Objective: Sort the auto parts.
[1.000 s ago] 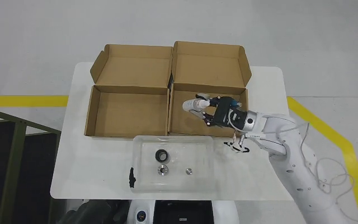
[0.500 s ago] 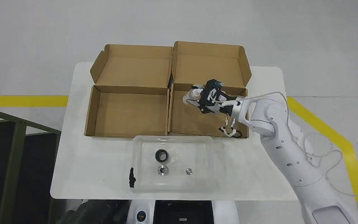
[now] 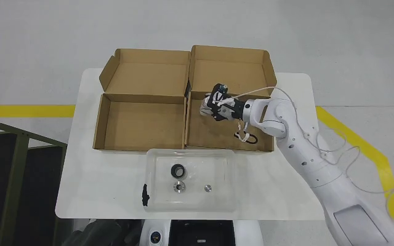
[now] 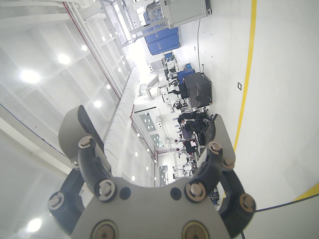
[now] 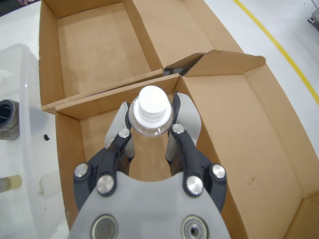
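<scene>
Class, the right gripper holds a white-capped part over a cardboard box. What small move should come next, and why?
Probably lower it and open: the right gripper is shut on the white-capped part, which hangs over the right-hand box, close to its wall.

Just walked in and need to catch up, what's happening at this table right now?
The right gripper is shut on a clear bottle with a white cap, holding it over the right-hand open cardboard box. A dark ring, a grey metal fitting and a small round metal piece lie in the clear plastic bin. The left gripper is open, holding nothing.
</scene>
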You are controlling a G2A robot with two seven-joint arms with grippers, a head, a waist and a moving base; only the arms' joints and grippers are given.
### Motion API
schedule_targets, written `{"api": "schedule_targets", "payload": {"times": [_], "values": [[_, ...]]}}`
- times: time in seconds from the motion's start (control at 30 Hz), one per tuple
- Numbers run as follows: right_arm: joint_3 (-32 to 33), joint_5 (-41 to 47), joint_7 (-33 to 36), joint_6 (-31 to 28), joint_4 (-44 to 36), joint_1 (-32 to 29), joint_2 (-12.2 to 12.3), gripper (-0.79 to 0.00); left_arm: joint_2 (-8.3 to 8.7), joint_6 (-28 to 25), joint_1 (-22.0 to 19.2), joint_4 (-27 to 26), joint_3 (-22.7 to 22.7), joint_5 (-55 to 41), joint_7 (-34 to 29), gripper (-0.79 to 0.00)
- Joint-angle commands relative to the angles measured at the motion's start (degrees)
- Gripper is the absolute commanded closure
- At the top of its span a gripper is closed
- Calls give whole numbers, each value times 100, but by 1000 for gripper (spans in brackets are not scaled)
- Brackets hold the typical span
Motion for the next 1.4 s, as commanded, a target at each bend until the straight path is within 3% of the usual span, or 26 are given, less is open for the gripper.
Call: {"api": "schedule_targets", "payload": {"times": [0.0, 0.33, 0.5, 0.7, 0.83, 0.87, 1.37], "values": [[-86, 11, 17, 37, 115, 87, -40, 0, 0, 0, 0, 0, 0, 0, 0, -785], [-319, 79, -39, -2, 727, 327, -181, -6, 0, 0, 0, 0, 0, 0, 0, -785], [-330, 64, -69, -50, 811, 333, -202, -299, 0, 0, 0, 0, 0, 0, 0, -785], [-301, 115, -155, -33, 824, 303, -222, -406, 0, 0, 0, 0, 0, 0, 0, -785], [-194, 235, -70, -41, 656, 254, -204, -757, 0, 0, 0, 0, 0, 0, 0, -785], [-161, 254, -9, -78, 569, 237, -191, -785, 0, 0, 0, 0, 0, 0, 0, -785], [616, 539, 691, -376, -1582, -740, 125, -785, 0, 0, 0, 0, 0, 0, 0, -785]]}}
